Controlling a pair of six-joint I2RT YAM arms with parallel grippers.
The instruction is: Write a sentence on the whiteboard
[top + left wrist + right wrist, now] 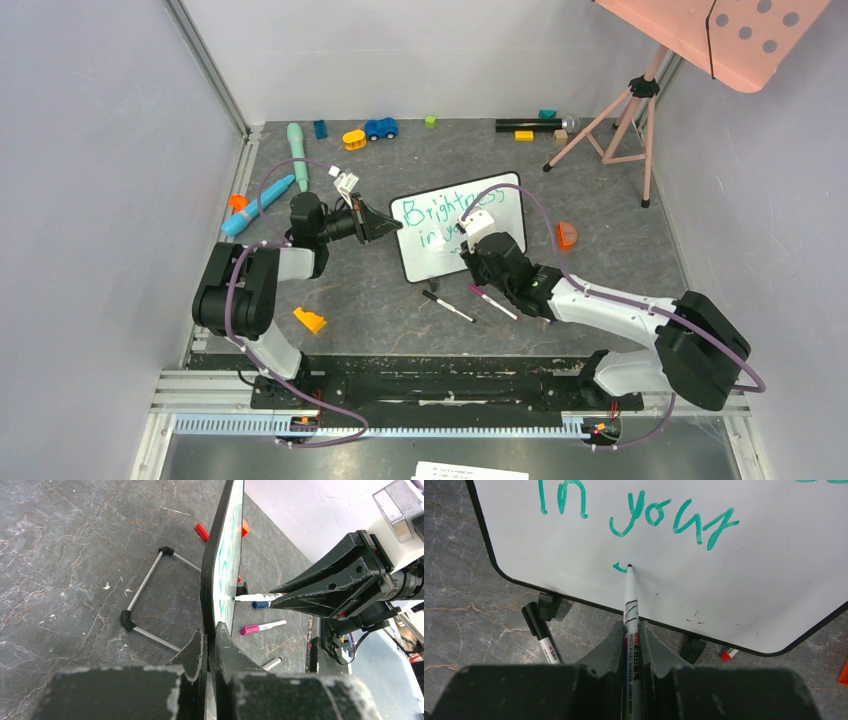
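My left hand (pixel 211 636) is clamped on the near edge of the standing whiteboard (pixel 225 565). My right hand (pixel 631 630) grips a marker (pixel 629 597), its tip touching the board just ahead. The sentence (pixel 659 517) shows "in your". Its top line is cut off at the wrist view, and overhead this hand partly hides it.

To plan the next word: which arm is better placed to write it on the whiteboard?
Right. The right gripper is shut on the marker, its tip touching the whiteboard below the sentence. The left gripper is shut on the whiteboard's edge, holding it upright.
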